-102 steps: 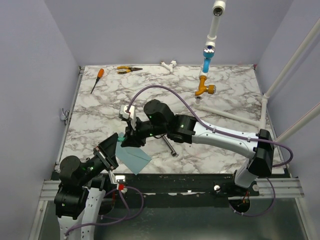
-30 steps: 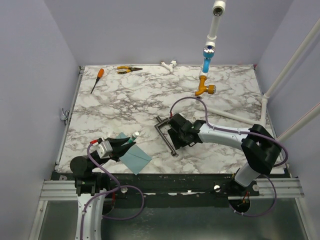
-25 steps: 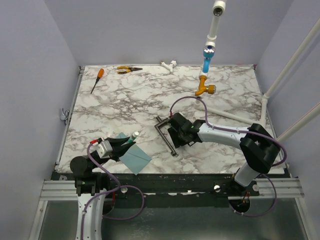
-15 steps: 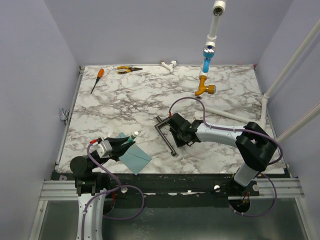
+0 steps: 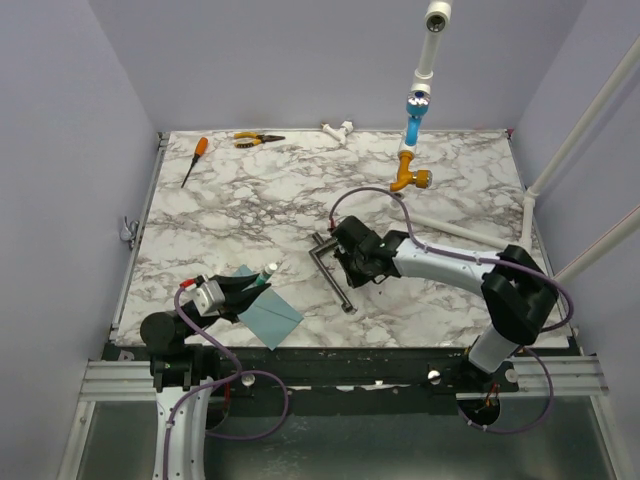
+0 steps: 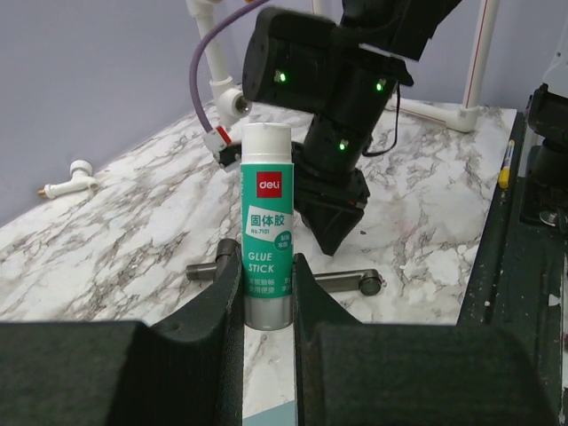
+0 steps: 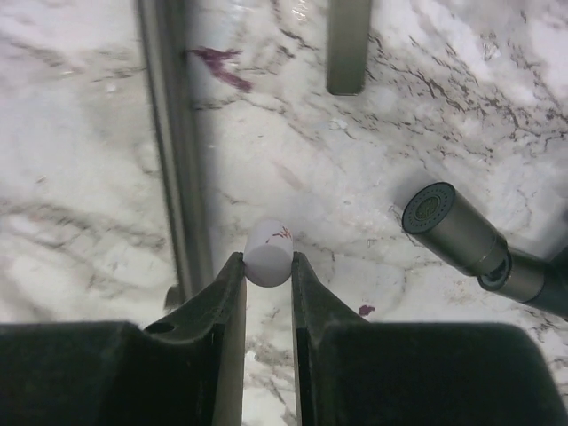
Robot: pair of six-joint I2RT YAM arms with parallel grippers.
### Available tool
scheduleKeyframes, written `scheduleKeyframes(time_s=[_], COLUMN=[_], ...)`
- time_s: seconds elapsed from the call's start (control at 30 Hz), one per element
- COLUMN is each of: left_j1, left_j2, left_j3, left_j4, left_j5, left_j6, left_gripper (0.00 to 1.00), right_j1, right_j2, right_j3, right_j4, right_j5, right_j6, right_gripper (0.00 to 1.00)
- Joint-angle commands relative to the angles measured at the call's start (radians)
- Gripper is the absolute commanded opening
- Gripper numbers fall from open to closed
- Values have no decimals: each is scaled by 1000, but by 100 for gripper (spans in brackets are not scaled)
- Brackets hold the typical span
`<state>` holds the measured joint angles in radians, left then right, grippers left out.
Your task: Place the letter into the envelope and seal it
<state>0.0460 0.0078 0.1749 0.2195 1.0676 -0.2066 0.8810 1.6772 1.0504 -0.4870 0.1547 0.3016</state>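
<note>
- Top view: left gripper (image 5: 255, 285) at near left, jaws pinching a glue stick (image 5: 267, 273) by the far corner of the envelope (image 5: 275, 318), which lies flat near the table (image 5: 230, 210) edge. Right gripper (image 5: 340, 258) is mid-table at a metal handle (image 5: 330, 272).
- Left wrist: jaws clamp the glue stick; envelope corner below.
- Right wrist: jaws pinch a small white cylinder (image 7: 267, 252) just right of the handle bar.

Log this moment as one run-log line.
left gripper: shut on glue stick, upright | right gripper: shut on small white cap | envelope: flat beside left gripper | letter: not visible
</note>
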Motion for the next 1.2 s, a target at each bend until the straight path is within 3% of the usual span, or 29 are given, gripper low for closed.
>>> scheduleKeyframes(time_s=[0.0,0.2,0.4,0.6,0.97,1.17], left_j1=[6,-8,-73,-128,-160,-161], left_j2=[-101,-68,-17,44,47,43], left_j3=[-14,-17,-14,-17,-20,-20], left_j4=[14,11,0,-8,-8,-8], left_j5=[55,102,122,124,117,113], left_j6=[-5,1,7,13,17,18], left_gripper=[0,0,0,0,0,0], right_j1=[-7,-4,11,35,185,205], right_j2=[-159,-406,-450,-398,-286,-251], right_j3=[118,181,239,306,396,413], right_j4=[-124,-131,-95,-79,-31,-36], right_j5=[-173,-639,-870,-904,-731,-662], right_j6=[-174,-386,-492,-518,-521,-519], right_gripper=[0,1,1,1,1,1])
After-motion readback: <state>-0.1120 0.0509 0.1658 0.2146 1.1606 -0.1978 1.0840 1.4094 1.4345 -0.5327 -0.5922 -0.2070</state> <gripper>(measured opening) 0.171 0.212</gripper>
